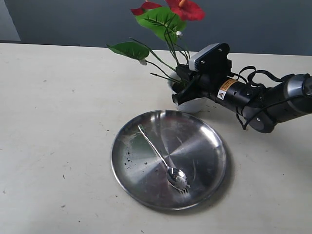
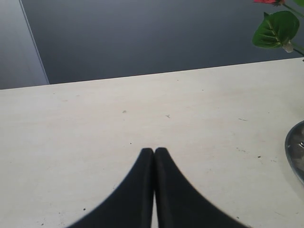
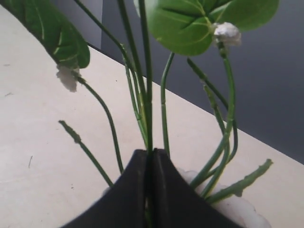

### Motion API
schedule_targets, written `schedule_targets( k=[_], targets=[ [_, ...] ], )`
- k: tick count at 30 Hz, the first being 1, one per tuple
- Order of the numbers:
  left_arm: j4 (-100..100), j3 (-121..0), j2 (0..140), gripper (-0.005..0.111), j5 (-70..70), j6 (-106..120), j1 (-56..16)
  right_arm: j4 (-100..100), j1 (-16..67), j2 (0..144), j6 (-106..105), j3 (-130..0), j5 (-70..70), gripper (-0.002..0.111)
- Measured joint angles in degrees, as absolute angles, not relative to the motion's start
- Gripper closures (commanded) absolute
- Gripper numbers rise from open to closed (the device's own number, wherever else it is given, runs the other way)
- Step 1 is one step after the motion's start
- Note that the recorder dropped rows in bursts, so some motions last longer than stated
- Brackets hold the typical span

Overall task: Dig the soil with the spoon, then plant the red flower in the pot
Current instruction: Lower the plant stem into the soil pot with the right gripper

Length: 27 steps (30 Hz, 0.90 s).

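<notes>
Jaws of right gripper [image 3: 151,154] pinch the red flower's [image 1: 161,23] thin green stems; left gripper's [image 2: 154,151] meet, empty.

1. The left gripper [image 2: 154,153] is above the cream table [image 2: 95,142], its two black fingers pressed together at the tips.
2. The red flower [image 2: 276,29] shows one green leaf and a sliver of bloom at the view's edge.
3. The rim of a steel plate [image 2: 295,152] rests on the table.
4. A dark wall [image 2: 142,33] rises behind.

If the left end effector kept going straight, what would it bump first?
Likely nothing: ahead of the left end effector lies only table up to its far edge. Plate and flower sit aside.
</notes>
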<state>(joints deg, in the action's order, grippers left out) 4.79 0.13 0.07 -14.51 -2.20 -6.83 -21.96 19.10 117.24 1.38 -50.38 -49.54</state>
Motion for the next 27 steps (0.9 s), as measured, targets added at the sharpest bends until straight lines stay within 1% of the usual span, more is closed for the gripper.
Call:
schedule_targets(
  k=[5, 7, 9, 14, 16, 27],
  targets=[
    [4.79, 0.13, 0.07, 0.106, -14.51, -2.20, -6.83, -22.06, 19.10, 117.24, 1.88, -50.38, -49.54, 0.109],
    [4.79, 0.13, 0.07, 0.106, -14.51, -2.20, -6.83, -22.19, 19.10, 117.24, 2.13, -50.38, -49.54, 0.106],
    [4.79, 0.13, 0.07, 0.106, -14.51, -2.20, -6.83, -22.81, 19.10, 117.24, 2.36, -50.38, -49.54, 0.099],
    [4.79, 0.13, 0.07, 0.106, -14.51, -2.20, -6.83, -24.32, 19.10, 117.24, 4.14, -50.02, -48.33, 0.074],
    [4.79, 0.13, 0.07, 0.106, -14.51, -2.20, -6.83, -24.83, 19.10, 117.35, 4.74, -49.92, -47.19, 0.069],
    [4.79, 0.13, 0.07, 0.106, -14.51, -2.20, -6.83, -24.93, 19.10, 115.43, 6.15, -49.44, -41.36, 0.069]
  ],
)
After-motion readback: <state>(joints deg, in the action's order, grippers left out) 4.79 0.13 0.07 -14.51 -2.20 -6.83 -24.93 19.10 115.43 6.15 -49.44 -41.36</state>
